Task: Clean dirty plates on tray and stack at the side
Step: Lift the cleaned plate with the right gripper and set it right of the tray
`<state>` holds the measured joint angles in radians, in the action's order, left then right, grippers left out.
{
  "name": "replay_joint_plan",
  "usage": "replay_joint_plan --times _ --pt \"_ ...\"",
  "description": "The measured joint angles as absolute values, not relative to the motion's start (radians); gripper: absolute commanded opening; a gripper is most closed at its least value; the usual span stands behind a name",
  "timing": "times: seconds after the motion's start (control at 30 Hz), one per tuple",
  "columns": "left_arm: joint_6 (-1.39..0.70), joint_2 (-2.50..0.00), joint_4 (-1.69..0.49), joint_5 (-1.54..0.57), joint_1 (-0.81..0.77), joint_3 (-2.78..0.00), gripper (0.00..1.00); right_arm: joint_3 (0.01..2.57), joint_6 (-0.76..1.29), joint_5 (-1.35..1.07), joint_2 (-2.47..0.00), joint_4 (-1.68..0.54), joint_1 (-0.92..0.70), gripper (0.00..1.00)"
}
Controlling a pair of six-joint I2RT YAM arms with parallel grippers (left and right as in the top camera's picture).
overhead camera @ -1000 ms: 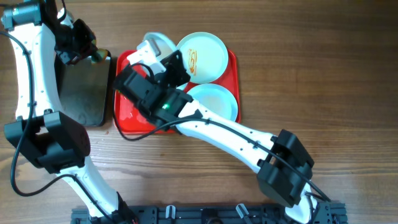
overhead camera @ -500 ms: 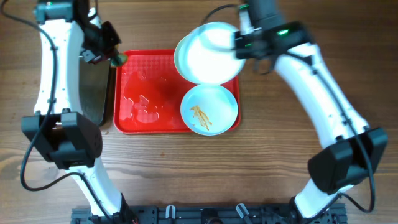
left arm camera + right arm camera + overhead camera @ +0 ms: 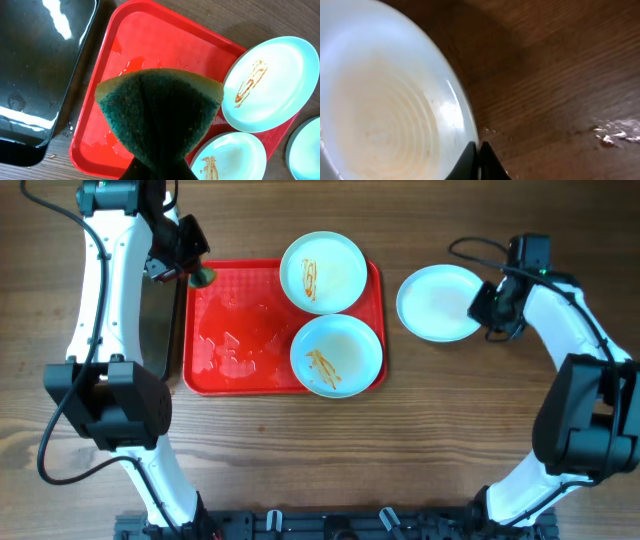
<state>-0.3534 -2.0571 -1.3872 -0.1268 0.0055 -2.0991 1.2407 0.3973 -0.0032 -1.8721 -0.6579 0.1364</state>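
Moved in the last half second: the third plate point(image 3: 440, 302) has gone from above the back right corner of the tray point(image 3: 240, 300) to the bare wood just right of it, apart from the tray rim. It appears to be tilted there, its right edge held off the wood. The right gripper point(image 3: 487, 305) is at the plate's right edge, and the wrist view shows its tips pinched onto the rim. Judgement: one plate is done and marks the stacking spot, with release still pending.

Tray: left half bare, with wet patches point(image 3: 225, 345). Black pan point(image 3: 40, 75) sits beside the tray's left edge and holds nothing that I can see.

Two plates remain on the tray's right half, touching or nearly so. The far plate point(image 3: 322, 272) is now uncovered and carries an orange-brown streak. The near plate point(image 3: 336, 355) is streaked too.

The left gripper point(image 3: 195, 275) hangs over the tray's back left corner, clamped on a folded green sponge point(image 3: 160, 110). Nothing lies between the sponge and either dirty plate.
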Motion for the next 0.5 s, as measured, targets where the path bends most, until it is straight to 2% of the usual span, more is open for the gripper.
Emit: replay_joint_plan --times 0.03,0.07,0.23,0.37,0.5 --pt "-0.353 -2.057 -1.388 -0.127 0.006 -2.099 0.04 1.208 0.412 -0.005 -1.873 -0.635 0.136 0.18" --pt "-0.353 -2.057 -1.388 -0.127 0.006 -2.099 0.04 1.189 0.423 -0.007 -1.873 -0.630 0.136 0.28" --pt "-0.353 -2.057 -1.387 -0.127 0.006 -2.099 0.04 1.186 0.434 -0.036 -1.874 -0.706 0.136 0.25" --pt "-0.353 -2.057 -1.380 -0.127 0.006 -2.099 0.04 1.285 0.371 -0.133 -1.861 -0.838 0.112 0.35" --pt "-0.358 -2.057 -1.368 -0.126 0.006 -2.099 0.04 1.368 0.317 -0.271 -1.779 -0.852 -0.067 0.35"
